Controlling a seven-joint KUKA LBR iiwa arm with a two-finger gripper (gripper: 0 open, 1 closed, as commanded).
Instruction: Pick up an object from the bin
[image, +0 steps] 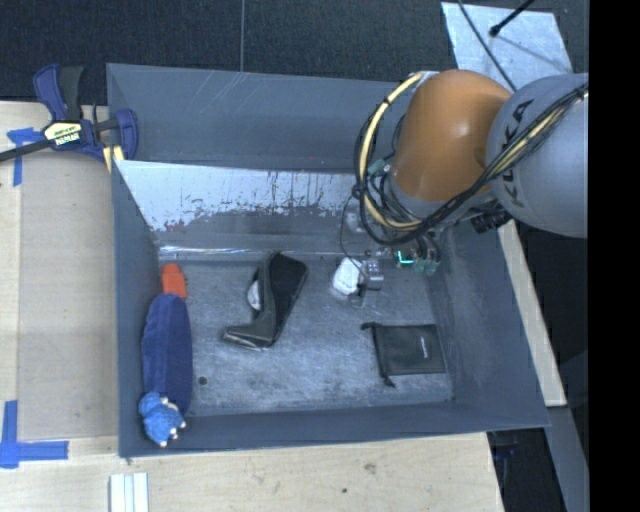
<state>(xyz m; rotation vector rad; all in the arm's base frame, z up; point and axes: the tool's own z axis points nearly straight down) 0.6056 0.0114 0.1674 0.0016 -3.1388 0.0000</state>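
We are looking down on what appears to be a robotics lab test rig. A large grey industrial robot arm, its wrist under an orange cover and looped with yellow and black cables, leans over a grey metal bin. On the bin's floor lie a few unrelated odds, among them a blue plush toy and a flat black pouch.

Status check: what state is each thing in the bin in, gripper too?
Gripper: down in the bin, near the back.
White lump: beside the gripper; held or not, cannot tell.
Plush: lying flat along the left wall.
Shoe-like thing: on its side, mid-bin.
Pouch: flat on the floor, right side.
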